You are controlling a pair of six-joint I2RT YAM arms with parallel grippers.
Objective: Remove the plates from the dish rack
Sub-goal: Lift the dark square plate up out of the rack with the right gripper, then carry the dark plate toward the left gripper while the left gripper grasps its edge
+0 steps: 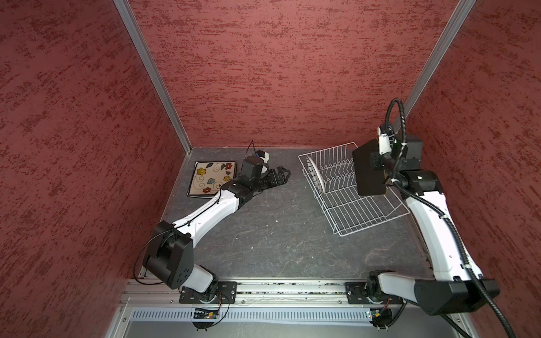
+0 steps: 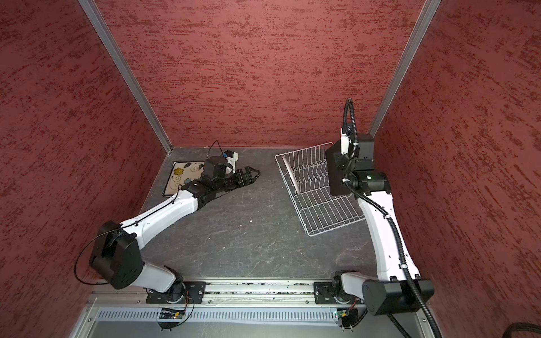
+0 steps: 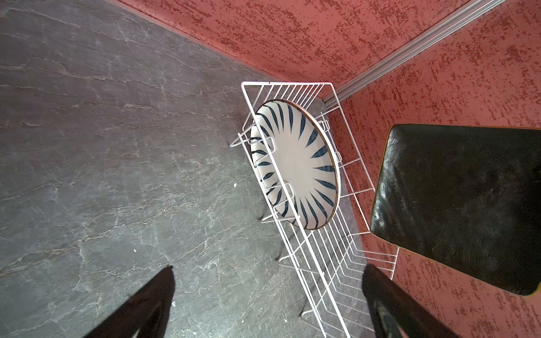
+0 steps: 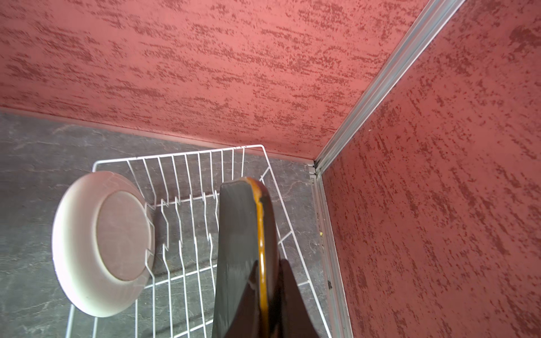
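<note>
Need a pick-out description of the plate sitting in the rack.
Find the white wire dish rack at the table's far right. Standing on edge along its left side is the round plate, white with dark radial streaks. The black plate held above the rack and the floral plate lying flat at left are square.

Three plates in all: one flowered plate [image 1: 212,178] left of centre in a top view, one round striped plate [image 3: 295,164], one black plate [image 1: 366,181] at right. One dish rack [image 1: 366,216].
</note>
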